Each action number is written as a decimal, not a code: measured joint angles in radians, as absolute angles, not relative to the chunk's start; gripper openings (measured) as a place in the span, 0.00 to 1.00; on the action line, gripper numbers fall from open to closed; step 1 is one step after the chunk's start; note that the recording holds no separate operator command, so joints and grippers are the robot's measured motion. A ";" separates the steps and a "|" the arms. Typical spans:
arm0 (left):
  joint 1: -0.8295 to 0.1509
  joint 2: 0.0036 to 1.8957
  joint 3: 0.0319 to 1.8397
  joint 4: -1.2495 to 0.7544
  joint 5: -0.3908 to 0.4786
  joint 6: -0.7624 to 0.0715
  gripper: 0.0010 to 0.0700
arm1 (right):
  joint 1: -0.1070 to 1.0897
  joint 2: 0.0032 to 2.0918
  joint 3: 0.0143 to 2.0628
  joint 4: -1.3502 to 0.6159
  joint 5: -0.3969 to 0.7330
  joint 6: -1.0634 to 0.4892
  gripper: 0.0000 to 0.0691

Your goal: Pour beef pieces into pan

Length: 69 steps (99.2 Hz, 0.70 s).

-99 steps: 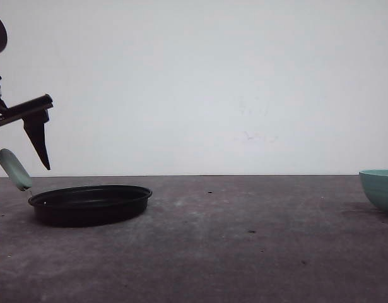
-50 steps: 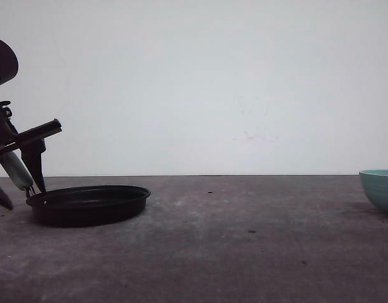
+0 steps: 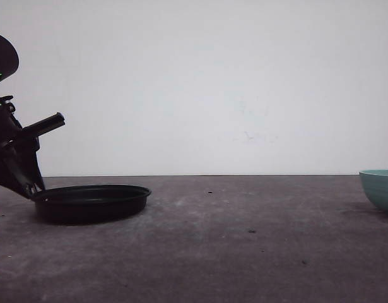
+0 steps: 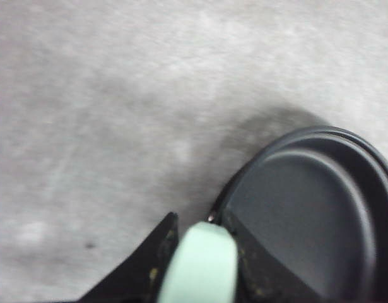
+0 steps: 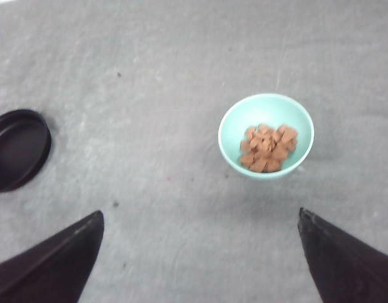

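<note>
Lowered since the earlier frame, left pincer (image 4: 200, 265) now clamps the pale mint-green handle (image 4: 199, 268) of the shallow round black frying pan (image 3: 91, 202) on the grey counter (image 3: 244, 252); right pincer (image 5: 200, 265) gapes wide, empty, above the teal bowl (image 5: 266, 136) holding reddish-brown beef pieces (image 5: 268, 148)

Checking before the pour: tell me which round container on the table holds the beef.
The teal bowl, with beef pieces heaped inside. The black pan is empty, its handle between the left tool's fingers.

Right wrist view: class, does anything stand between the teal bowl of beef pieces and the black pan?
Nothing visible does. Bare grey table lies between the round teal bowl of reddish-brown beef pieces and the shallow black pan.
</note>
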State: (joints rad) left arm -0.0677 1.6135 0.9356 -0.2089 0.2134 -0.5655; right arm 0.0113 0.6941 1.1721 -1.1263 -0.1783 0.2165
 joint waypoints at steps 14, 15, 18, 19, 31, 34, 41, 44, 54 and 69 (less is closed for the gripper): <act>-0.072 1.540 0.936 -0.209 0.265 -0.566 0.07 | 0.011 0.695 1.172 -1.034 -0.116 0.213 0.76; -0.072 1.534 0.936 -0.209 0.268 -0.566 0.07 | 0.010 0.697 1.172 -1.021 -0.109 0.213 0.74; -0.072 1.515 0.936 -0.210 0.279 -0.566 0.07 | 0.007 0.702 1.172 -0.996 -0.101 0.213 0.71; -0.072 1.508 0.936 -0.212 0.283 -0.566 0.07 | 0.005 0.703 1.172 -0.988 -0.099 0.213 0.71; -0.072 1.439 0.936 -0.253 0.309 -0.566 0.07 | -0.032 0.751 1.179 -0.942 -0.081 0.213 0.67; -0.072 1.425 0.936 -0.267 0.318 -0.566 0.07 | -0.045 0.774 1.180 -0.942 -0.084 0.213 0.66; -0.072 1.397 0.936 -0.299 0.337 -0.566 0.07 | -0.084 0.845 1.181 -0.942 -0.107 0.214 0.66; -0.073 1.386 0.936 -0.312 0.343 -0.566 0.07 | -0.101 0.877 1.181 -0.941 -0.123 0.216 0.66; -0.075 1.354 0.936 -0.340 0.358 -0.566 0.07 | -0.149 1.004 1.181 -0.908 -0.168 0.239 0.66; -0.093 1.325 0.936 -0.344 0.404 -0.566 0.07 | -0.184 1.159 1.181 -0.859 -0.181 0.268 0.66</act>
State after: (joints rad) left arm -0.0929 1.3251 0.9356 -0.3439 0.4042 -0.5655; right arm -0.1844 1.1587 1.1809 -0.8589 -0.1810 0.2676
